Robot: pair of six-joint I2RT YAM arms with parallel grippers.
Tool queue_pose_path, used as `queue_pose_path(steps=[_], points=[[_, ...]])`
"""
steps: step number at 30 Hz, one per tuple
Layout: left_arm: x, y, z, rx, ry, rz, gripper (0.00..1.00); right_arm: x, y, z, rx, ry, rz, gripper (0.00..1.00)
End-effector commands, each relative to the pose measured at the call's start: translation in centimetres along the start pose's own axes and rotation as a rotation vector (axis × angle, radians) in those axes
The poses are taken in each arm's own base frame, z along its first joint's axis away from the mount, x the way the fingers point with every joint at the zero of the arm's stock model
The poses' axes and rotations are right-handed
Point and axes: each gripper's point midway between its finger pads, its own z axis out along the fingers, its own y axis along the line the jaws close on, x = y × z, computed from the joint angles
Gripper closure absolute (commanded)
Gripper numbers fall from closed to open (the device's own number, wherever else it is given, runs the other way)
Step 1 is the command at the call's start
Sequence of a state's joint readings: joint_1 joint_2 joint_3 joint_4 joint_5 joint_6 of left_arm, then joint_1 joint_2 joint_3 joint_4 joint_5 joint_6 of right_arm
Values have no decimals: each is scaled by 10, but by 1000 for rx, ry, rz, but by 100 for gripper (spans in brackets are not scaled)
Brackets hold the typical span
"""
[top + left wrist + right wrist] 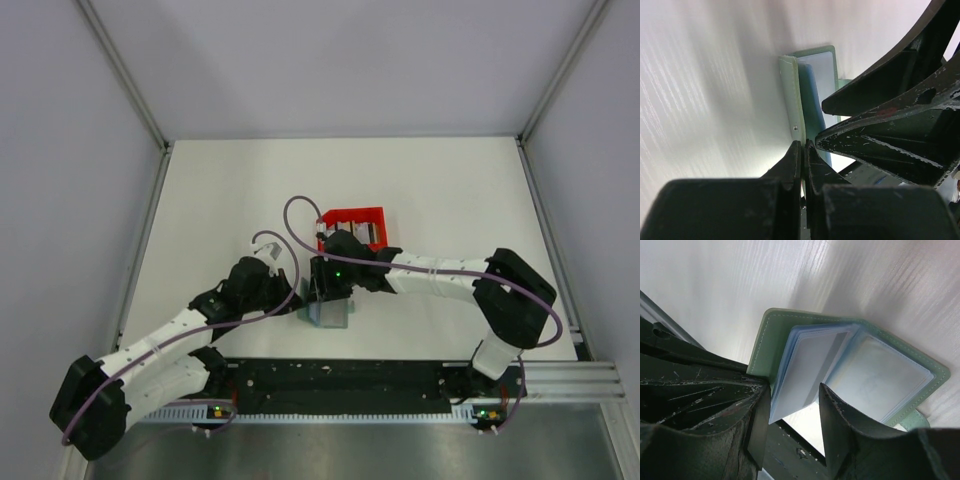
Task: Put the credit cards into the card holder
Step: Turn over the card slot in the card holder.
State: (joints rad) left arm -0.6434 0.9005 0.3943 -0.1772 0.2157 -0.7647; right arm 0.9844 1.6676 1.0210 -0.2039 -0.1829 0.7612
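Card holder lies open at tabletop's near centre. Left fingers clamped on green cover, right fingers half-spread astride blue sleeve. Credit cards just beyond in red bin, right arm nearer.

I make out no text, brand, number or sign in any view; the card holder has clear sleeves that show pale, blurred surfaces, nothing legible.

The holder is laid on the table near its front edge; the bin is set just behind, slightly right.
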Motion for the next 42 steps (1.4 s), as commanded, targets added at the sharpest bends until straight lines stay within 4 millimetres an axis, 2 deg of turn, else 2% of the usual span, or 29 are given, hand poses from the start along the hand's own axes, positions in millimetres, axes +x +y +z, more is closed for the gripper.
queue_pose_path(steps=[1,4,7,11,14,17,20,21,26,30,33,38,42], points=[[-9,-10,0,47,-41,10,100,-15,20,-5,-46,-55,-41,57],[-10,-11,0,48,-42,16,100,-17,20,-7,-46,-61,-45,59],[-9,-11,0,45,-39,20,100,-14,17,-6,-37,-57,-47,67],[-8,-8,0,35,-35,19,100,-13,21,-8,-61,-51,-57,69],[-7,-6,1,30,-32,16,100,-11,27,-6,-97,-39,-64,78],[-6,-5,2,26,-30,15,100,-9,29,-6,-111,-34,-67,72],[-4,-3,3,17,-21,13,100,-12,23,-10,-70,-49,-70,71],[-4,-2,3,12,-22,12,100,-15,20,-12,-52,-61,-73,67],[-3,0,4,6,-20,15,100,-23,14,-24,1,-103,-105,64],[-4,0,4,6,-22,13,100,-27,25,-33,-41,-120,-122,63],[-5,-1,3,10,-24,17,100,-27,31,-31,-62,-107,-121,63],[-5,-1,4,10,-24,17,100,-20,28,-23,-54,-77,-110,63],[-3,2,4,-4,-19,12,100,-23,25,-32,-18,-110,-118,63]])
